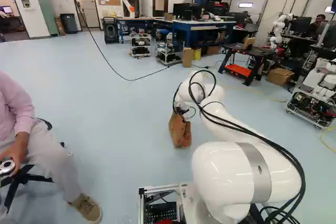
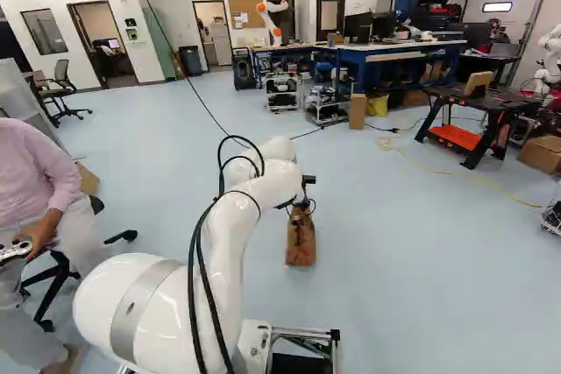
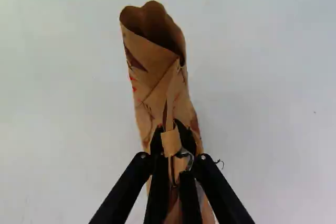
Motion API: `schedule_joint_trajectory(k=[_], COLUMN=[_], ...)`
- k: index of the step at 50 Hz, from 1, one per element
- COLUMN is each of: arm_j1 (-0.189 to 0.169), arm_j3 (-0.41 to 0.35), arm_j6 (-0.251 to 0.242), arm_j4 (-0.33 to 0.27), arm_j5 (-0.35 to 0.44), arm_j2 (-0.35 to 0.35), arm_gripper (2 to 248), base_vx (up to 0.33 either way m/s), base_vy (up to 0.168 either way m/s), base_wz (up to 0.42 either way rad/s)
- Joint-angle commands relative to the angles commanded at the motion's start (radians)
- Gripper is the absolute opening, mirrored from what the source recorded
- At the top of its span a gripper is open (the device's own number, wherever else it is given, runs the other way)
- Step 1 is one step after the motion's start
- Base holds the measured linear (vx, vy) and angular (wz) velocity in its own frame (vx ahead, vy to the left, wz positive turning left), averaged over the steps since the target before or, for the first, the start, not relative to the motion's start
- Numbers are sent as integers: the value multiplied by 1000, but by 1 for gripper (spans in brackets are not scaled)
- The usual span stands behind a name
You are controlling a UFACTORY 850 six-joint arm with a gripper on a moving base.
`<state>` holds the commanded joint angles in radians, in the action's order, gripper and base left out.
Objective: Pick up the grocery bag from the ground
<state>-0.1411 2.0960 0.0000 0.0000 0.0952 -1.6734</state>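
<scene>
Being pinched near its top by the gripper (image 3: 171,134), the paper bag (image 3: 152,85) is held beneath, presumably so its weight hangs steadily; whether the floor (image 1: 126,124) is touched cannot be told.

- The white arm (image 1: 220,174) reaches ahead from its base joint, bent along its length.
- The wrist (image 2: 279,183) is angled over, the gripper (image 1: 181,112) pointing down.
- Its two fingers (image 3: 158,182) stand drawn close together.
</scene>
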Motion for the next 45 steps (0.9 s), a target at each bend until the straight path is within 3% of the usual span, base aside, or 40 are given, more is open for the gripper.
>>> schedule_joint_trajectory(k=[45], arm_j1=[0], arm_j3=[-287], arm_j6=[0], arm_j4=[0], arm_j5=[0], arm_j2=[307], arm_gripper=[24], base_vx=[0], base_vy=[0], base_wz=[0])
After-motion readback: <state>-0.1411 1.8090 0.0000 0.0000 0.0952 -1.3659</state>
